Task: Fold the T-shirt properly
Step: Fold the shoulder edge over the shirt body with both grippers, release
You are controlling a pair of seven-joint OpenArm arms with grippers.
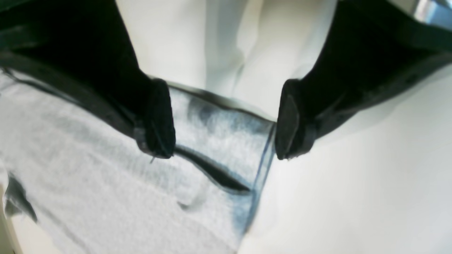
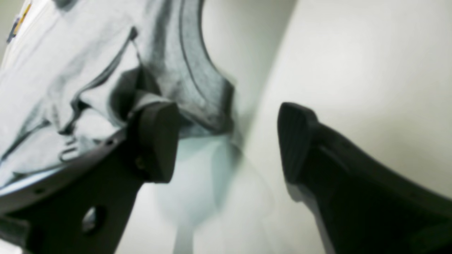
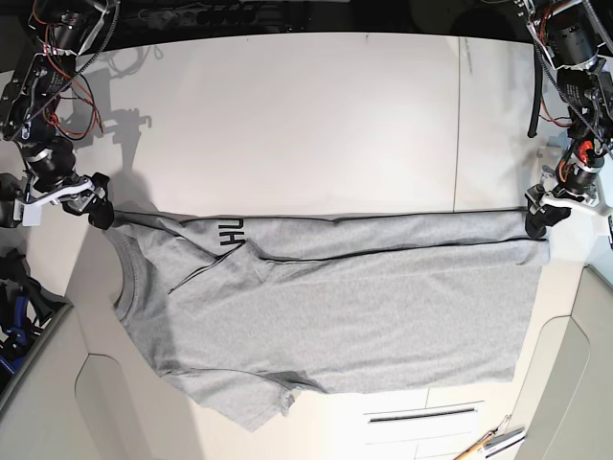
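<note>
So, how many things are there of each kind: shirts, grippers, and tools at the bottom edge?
T-shirt: 1
Grippers: 2, the left gripper and the right gripper
Tools at the bottom edge: too small to count surely, perhaps 2
Total: about 5

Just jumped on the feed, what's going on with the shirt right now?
A two-armed robot is partway through folding the grey T-shirt on the white table. One long edge is already folded over, showing a bit of black lettering. The left hand is open at the hem-end corner, and the right hand is open beside the collar end. Neither has closed on fabric.
</note>
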